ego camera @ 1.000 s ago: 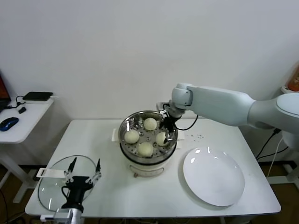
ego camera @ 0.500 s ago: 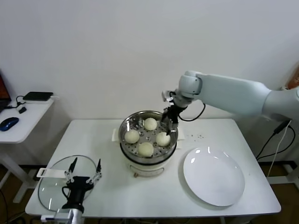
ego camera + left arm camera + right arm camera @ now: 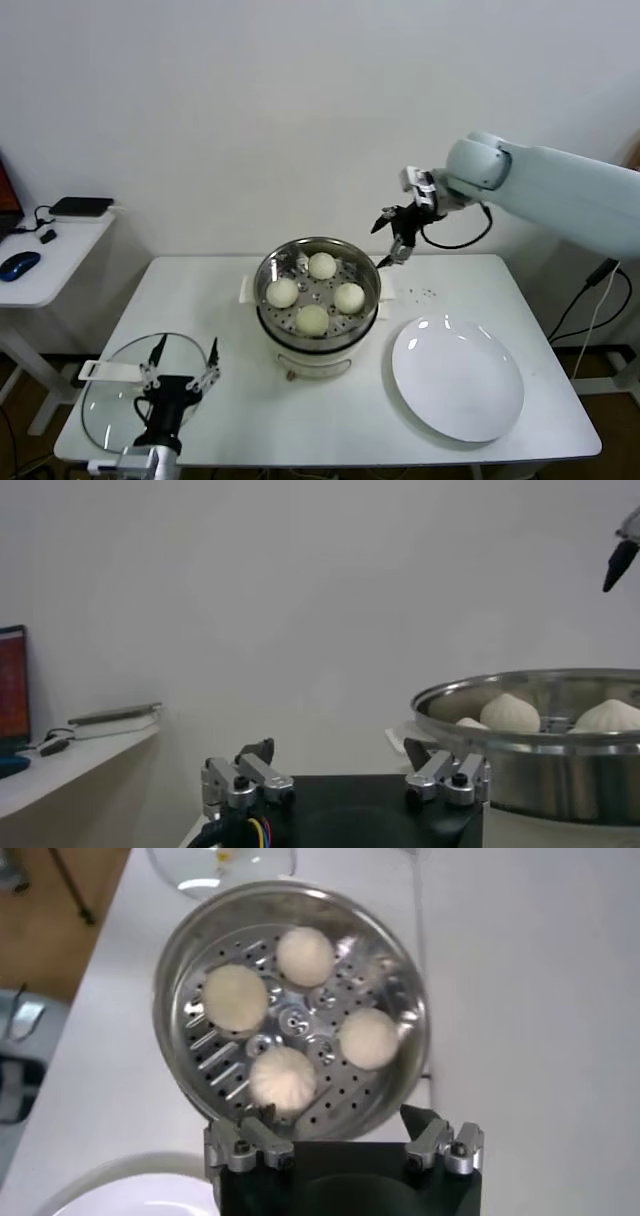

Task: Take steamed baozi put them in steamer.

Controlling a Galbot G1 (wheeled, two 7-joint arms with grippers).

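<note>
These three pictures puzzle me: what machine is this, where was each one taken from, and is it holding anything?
It is a robot with two arms, each ending in a two-fingered gripper. The wide picture comes from a camera on its head; the other two come from cameras on its wrists.

On the white table stands a steamer with four steamed baozi inside. The right wrist camera looks down on them from above. Beside it lies an empty white plate, and at the near left corner a glass lid.

The right gripper hangs open in the air to the right of the steamer, holding nothing. The left gripper waits open over the lid, also empty.
</note>
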